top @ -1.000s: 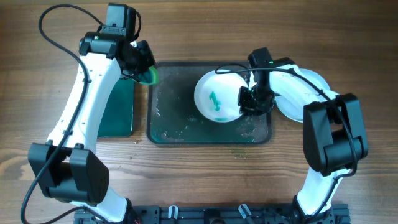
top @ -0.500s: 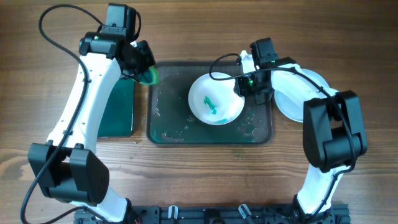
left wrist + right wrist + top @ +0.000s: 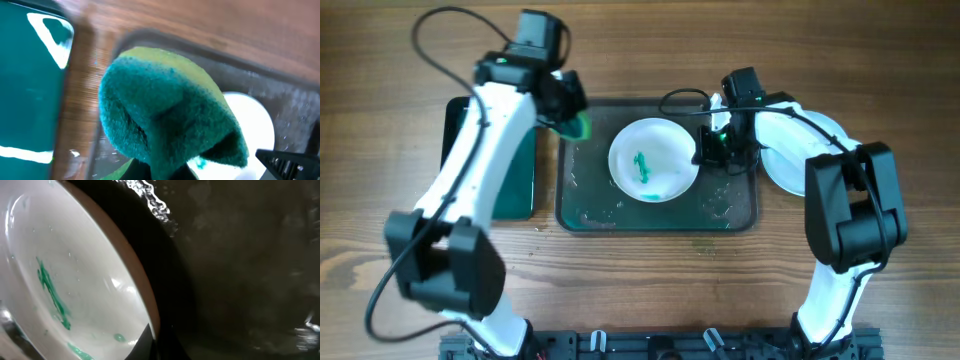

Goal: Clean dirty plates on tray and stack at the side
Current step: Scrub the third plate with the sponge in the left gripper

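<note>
One dirty plate [image 3: 653,160], white with a teal smear, lies tilted in the dark grey tray [image 3: 590,195]. My right gripper [image 3: 708,150] is shut on its right rim. In the right wrist view the plate [image 3: 80,270] fills the left, with my gripper [image 3: 160,340] pinching its edge above the wet tray [image 3: 250,280]. My left gripper [image 3: 570,115] is shut on a green sponge [image 3: 580,126] over the tray's top left corner. In the left wrist view the sponge [image 3: 165,110] hides most of the gripper [image 3: 165,170], and the plate [image 3: 252,125] shows behind it.
Clean white plates [image 3: 788,168] sit stacked on the table right of the tray, partly under my right arm. A smaller black tray with a green inside [image 3: 510,170] lies to the left and also shows in the left wrist view [image 3: 30,90]. Water drops cover the tray floor.
My right gripper has dragged the plate leftward toward the tray's middle. My left arm has shifted right, carrying the sponge over the tray's corner.
</note>
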You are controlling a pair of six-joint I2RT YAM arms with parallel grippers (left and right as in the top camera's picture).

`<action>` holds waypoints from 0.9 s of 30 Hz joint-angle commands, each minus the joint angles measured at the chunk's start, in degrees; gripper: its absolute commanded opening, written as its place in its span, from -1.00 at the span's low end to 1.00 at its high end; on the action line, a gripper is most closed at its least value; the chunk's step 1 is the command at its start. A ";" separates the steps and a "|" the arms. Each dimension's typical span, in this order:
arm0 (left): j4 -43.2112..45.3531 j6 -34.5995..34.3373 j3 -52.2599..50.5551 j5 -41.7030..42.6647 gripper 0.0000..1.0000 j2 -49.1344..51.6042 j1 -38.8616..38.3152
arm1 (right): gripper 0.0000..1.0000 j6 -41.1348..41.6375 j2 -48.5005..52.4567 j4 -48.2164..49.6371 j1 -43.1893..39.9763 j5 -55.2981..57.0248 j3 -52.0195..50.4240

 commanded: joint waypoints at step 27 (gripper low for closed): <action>7.98 -0.44 -0.92 -3.63 -0.92 20.98 -13.20 | -0.91 13.44 1.64 6.45 4.39 0.52 -2.05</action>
